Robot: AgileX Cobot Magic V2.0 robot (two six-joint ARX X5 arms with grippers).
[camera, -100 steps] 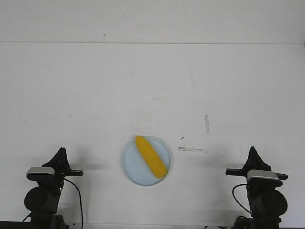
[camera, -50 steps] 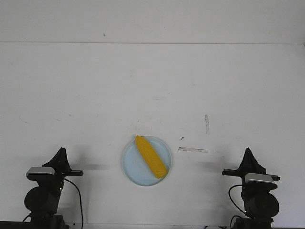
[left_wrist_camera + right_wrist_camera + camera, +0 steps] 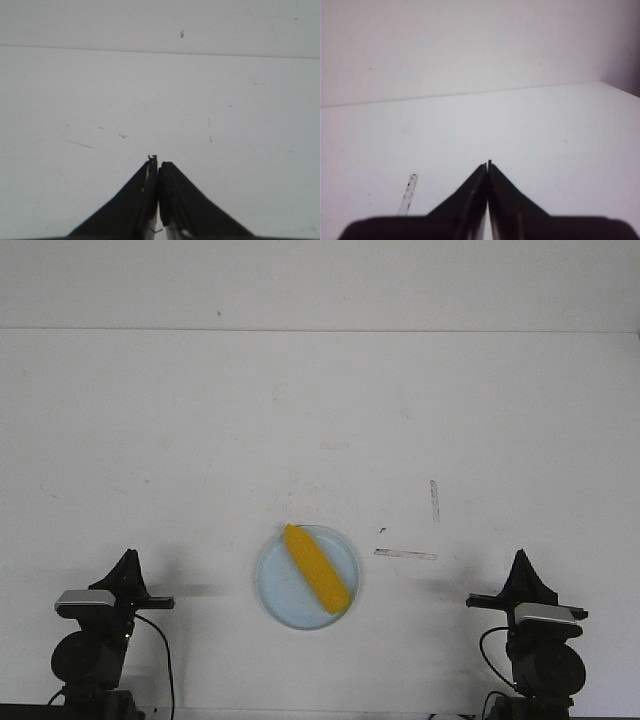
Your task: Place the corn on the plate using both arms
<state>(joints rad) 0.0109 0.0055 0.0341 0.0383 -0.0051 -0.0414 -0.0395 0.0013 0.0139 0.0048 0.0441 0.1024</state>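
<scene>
Two black robot arms stand at the near edge of the white surface (image 3: 180,440), one at each side. The left hand (image 3: 127,558) is a pointed black gripper above a silver-grey wrist block, with a black cable (image 3: 160,655) hanging from the arm. In the left wrist view the left hand (image 3: 158,165) has its two fingers pressed together with nothing between them, and only bare white surface with small dark specks lies ahead of it.

To the right of the left hand, well apart from it, lies the round, shallow, pale light-blue plate (image 3: 275,585) with a low rim. The smooth bright yellow-orange corn cob (image 3: 316,568) rests on this plate, lying diagonally, with its tapered end at the far rim and the other end at the near right rim. No hand touches it.

Between the plate and the right hand there are two thin grey scuff marks (image 3: 405,554) on the surface.

The right hand (image 3: 520,560) is also well apart from the plate. In the right wrist view the right hand (image 3: 488,165) has its fingers closed against each other and holds nothing; one grey mark is visible beside it.
</scene>
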